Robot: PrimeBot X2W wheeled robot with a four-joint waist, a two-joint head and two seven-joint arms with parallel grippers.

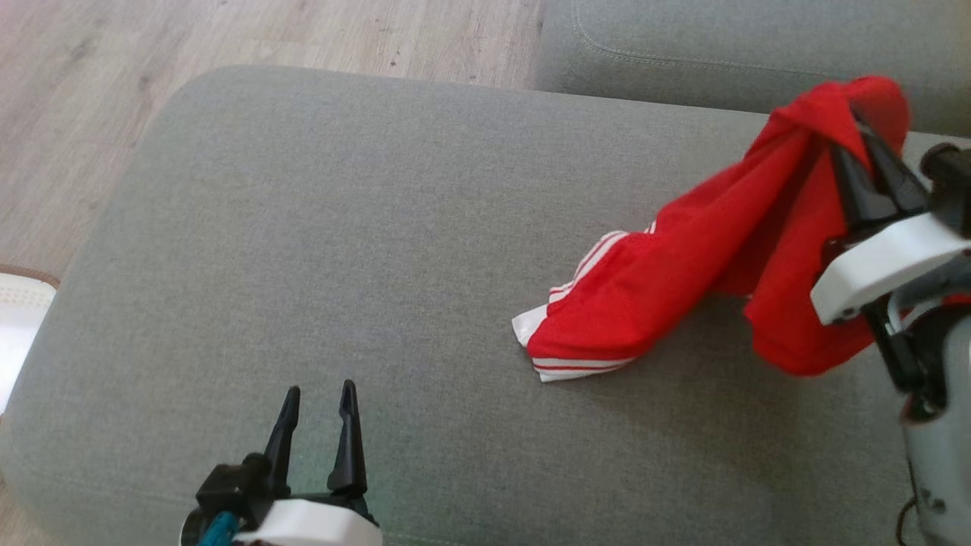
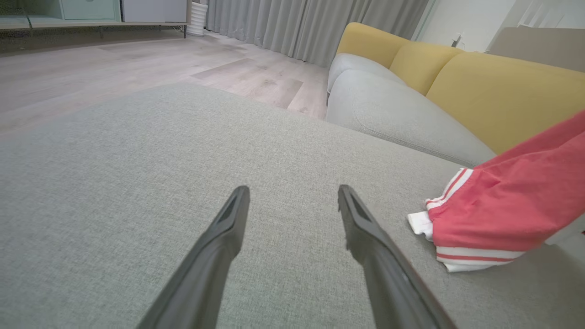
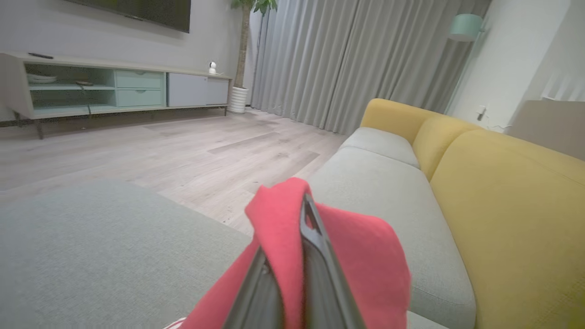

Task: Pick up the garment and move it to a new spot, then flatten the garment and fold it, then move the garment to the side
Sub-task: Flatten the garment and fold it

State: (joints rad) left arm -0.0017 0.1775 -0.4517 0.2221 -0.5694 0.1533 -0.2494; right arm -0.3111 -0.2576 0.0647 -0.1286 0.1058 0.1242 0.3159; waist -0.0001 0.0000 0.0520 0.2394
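Right gripper (image 1: 857, 133) is pressed together on a bunched fold of the red garment (image 1: 683, 280). It pinches near the top edge, so the rest drapes down and away to its left. The striped white hem (image 1: 576, 364) drags on the grey cushion (image 1: 341, 227), which looks like a partial lift for the relocate step. Left gripper (image 1: 317, 398) is spread and holding nothing, low over bare cushion with the hem off to its right. It's probably parked to grab a corner for flattening.

Open cushion (image 1: 303, 227) spreads left of the garment (image 1: 683, 258).
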